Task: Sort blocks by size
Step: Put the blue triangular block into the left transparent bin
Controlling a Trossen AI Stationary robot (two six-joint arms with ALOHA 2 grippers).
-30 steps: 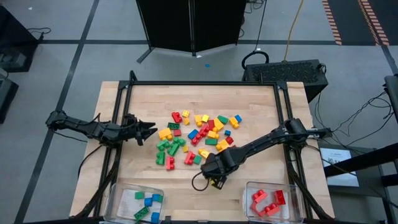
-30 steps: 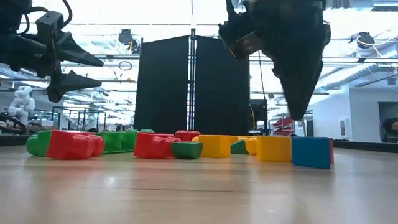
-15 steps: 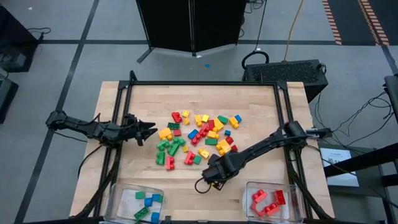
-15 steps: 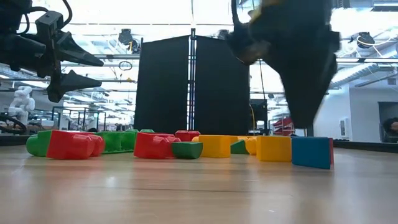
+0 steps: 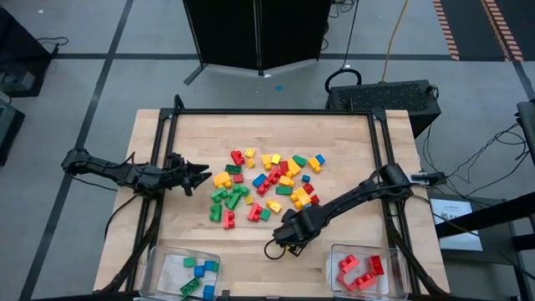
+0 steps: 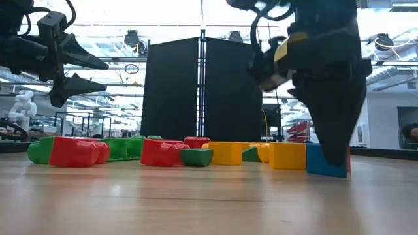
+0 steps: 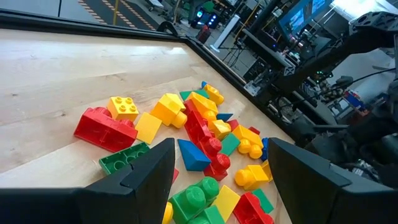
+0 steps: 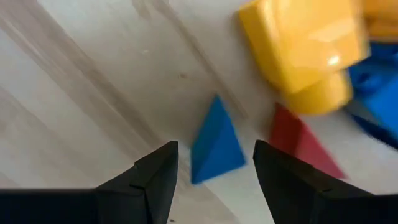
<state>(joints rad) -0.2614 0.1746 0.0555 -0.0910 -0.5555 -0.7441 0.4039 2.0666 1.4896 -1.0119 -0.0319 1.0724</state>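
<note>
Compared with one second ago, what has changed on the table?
The right gripper came down a little toward the table, ending just above a blue block, jaws open and holding nothing. The left gripper, the blocks and both bins stayed as they were.

Two arms (image 5: 125, 173) work over one desk (image 5: 192, 134). Dozens of blocks (image 5: 266, 186) lie heaped mid-desk. Two bins sit at the near edge: the left bin (image 5: 167, 266) holds about five blocks, the right bin (image 5: 399, 269) about four red ones
</note>
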